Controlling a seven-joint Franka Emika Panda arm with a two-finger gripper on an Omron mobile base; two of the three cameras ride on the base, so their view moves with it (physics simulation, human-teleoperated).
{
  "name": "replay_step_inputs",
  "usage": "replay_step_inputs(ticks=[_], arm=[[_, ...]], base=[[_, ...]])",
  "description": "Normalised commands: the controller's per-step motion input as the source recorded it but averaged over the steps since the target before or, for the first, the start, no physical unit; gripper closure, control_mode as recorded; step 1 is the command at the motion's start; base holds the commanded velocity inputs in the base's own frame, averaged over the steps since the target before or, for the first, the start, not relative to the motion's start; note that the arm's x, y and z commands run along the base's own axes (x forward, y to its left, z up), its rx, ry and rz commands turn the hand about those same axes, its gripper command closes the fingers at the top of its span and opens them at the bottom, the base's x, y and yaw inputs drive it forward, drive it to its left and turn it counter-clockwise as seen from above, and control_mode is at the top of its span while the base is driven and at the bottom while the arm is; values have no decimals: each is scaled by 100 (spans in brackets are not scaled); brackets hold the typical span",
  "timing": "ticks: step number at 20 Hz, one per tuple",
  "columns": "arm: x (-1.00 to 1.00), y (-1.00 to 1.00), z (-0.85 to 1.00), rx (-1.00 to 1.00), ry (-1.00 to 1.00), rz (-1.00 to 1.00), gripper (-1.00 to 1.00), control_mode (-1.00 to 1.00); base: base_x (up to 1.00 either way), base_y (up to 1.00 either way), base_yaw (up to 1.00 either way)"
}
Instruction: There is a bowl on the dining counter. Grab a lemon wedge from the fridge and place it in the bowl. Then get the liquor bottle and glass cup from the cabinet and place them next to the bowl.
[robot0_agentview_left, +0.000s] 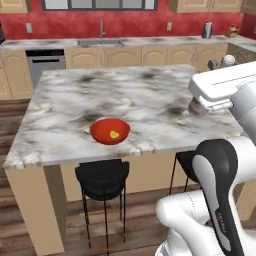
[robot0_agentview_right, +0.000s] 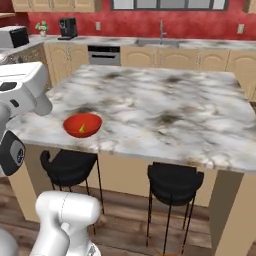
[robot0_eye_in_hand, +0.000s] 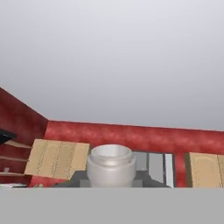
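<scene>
The red bowl (robot0_agentview_left: 102, 134) (robot0_agentview_right: 90, 121) sits near the front edge of the marble dining counter (robot0_agentview_left: 135, 95) (robot0_agentview_right: 165, 105), with the yellow lemon wedge (robot0_agentview_left: 114, 134) (robot0_agentview_right: 82, 129) inside it. My gripper (robot0_agentview_left: 222, 65) is raised over the counter's right end, well right of the bowl, and points upward. It is shut on the pale whitish-grey liquor bottle (robot0_agentview_left: 228, 61), whose round neck and mouth (robot0_eye_in_hand: 110, 164) rise in the hand view. The fingertips themselves are hidden. The glass cup and the fridge are out of view.
Two black stools (robot0_agentview_left: 102, 177) (robot0_agentview_right: 172, 182) stand under the counter's front edge. Along the red back wall run wood cabinets with a sink (robot0_agentview_left: 101, 41) and a dishwasher (robot0_agentview_left: 46, 62). Light-wood shelf boards (robot0_eye_in_hand: 11, 157) appear at the left of the hand view.
</scene>
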Motion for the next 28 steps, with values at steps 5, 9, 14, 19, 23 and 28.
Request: replay_step_inputs(ticks=[5,9,14,19,23,28], arm=[[0,0,0,0,0,0,100,100],[0,0,0,0,0,0,100,100],[0,0,0,0,0,0,100,100],[0,0,0,0,0,0,100,100],[0,0,0,0,0,0,100,100],[0,0,0,0,0,0,100,100]], base=[[58,-73,50],[61,-75,47],[70,-23,-1],[65,39,-63],[68,41,-60],[56,44,-20]])
